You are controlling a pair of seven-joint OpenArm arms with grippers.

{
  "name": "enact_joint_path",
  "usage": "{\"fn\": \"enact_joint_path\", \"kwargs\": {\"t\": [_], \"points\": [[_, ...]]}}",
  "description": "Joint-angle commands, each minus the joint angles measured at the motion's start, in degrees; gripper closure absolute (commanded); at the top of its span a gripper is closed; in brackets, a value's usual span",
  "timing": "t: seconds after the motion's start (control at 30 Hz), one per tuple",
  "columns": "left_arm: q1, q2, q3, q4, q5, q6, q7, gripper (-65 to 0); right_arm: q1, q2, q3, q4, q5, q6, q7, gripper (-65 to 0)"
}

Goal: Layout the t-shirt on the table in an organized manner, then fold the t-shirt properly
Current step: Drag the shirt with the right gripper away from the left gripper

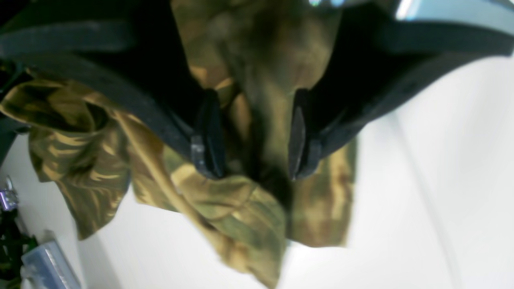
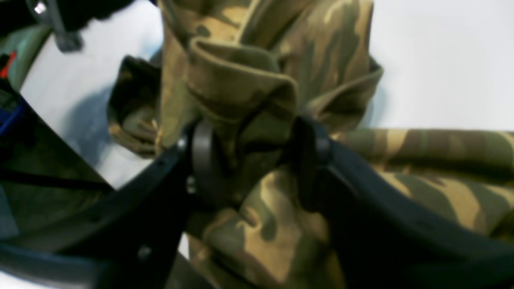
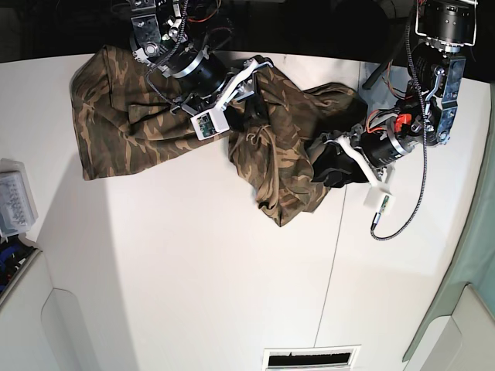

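Left pincer point(image 1: 257, 136): jaws apart, over the camo t-shirt point(image 3: 271, 154). Right pincer point(image 2: 251, 160): jaws apart, fabric bunched between the fingers, grip can't be confirmed. T-shirt is crumpled on the white table point(image 3: 193, 255), spread from beside the right arm point(image 3: 201, 77) to under the left pincer. Plastic box point(image 3: 17, 202) near the table's side, well apart from the shirt.

The base view looks steeply down on the bench point(image 3: 193, 270); both wrist views look closely past their hands, sharing the shirt point(image 3: 271, 154) with it, their exact tilt being hard to judge.
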Motion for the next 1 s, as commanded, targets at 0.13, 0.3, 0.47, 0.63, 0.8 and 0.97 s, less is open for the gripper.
{"fn": "enact_joint_path", "kwargs": {"t": [0.13,0.3,0.47,0.63,0.8,0.97], "points": [[-0.85,1.25,-0.26,0.72,0.57,-0.61,-1.18,-0.9,0.31,-0.44,-0.13,0.94,-2.43,0.61,5.95,0.0],[-2.78,0.24,-0.28,0.92,-1.68,-0.61,-1.92,0.0,0.13,-0.42,1.44,7.21,-4.50,0.61,6.69,0.0],[-4.98,-3.85,-0.28,3.02,-4.66,-0.68,-1.84,0.0,-0.04,-0.44,6.38,18.27,-4.39,0.57,3.15,0.0],[-7.63,-8.37,-0.28,3.34,-4.74,-0.66,-1.11,0.0,-0.07,-0.39,14.08,27.39,-4.26,0.13,-0.07,0.0],[-7.87,-11.65,-0.28,3.37,-9.16,-2.08,2.14,0.0,0.09,2.64,23.87,29.22,-4.04,-0.61,0.00,0.0],[-7.41,-11.91,-0.26,3.37,-16.13,-7.56,8.85,0.0,0.07,8.04,31.41,28.70,-0.90,-6.12,-0.46,0.0]]}}
